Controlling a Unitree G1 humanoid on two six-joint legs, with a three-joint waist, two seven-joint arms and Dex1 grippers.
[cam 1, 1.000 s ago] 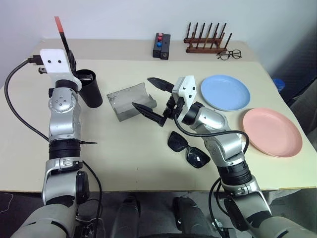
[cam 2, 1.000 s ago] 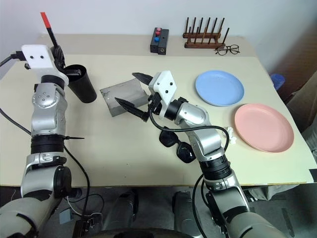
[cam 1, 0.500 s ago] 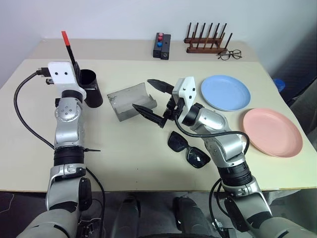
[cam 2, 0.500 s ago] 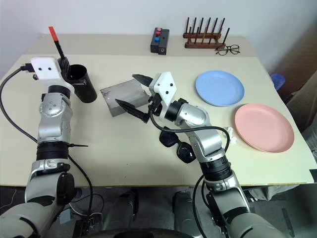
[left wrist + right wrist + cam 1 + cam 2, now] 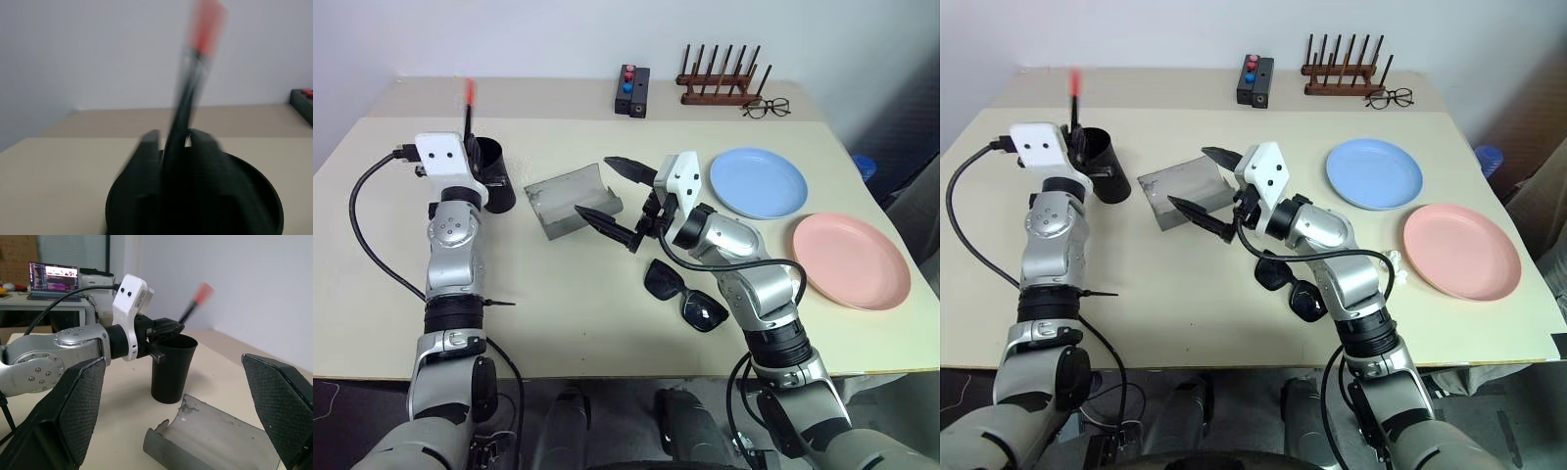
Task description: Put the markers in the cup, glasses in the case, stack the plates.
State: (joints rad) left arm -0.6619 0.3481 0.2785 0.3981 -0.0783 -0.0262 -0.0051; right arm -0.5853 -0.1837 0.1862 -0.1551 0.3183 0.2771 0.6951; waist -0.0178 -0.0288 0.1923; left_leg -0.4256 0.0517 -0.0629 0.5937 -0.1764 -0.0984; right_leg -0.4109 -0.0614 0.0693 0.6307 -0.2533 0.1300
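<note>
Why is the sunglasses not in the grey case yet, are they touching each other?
Apart. In the left eye view, the sunglasses lie on the table nearer the robot, the open grey case farther back, with bare tabletop between them.

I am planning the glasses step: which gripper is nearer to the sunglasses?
Right. The right gripper hovers open just behind the sunglasses, over the case; the left gripper is far off at the cup.
</note>
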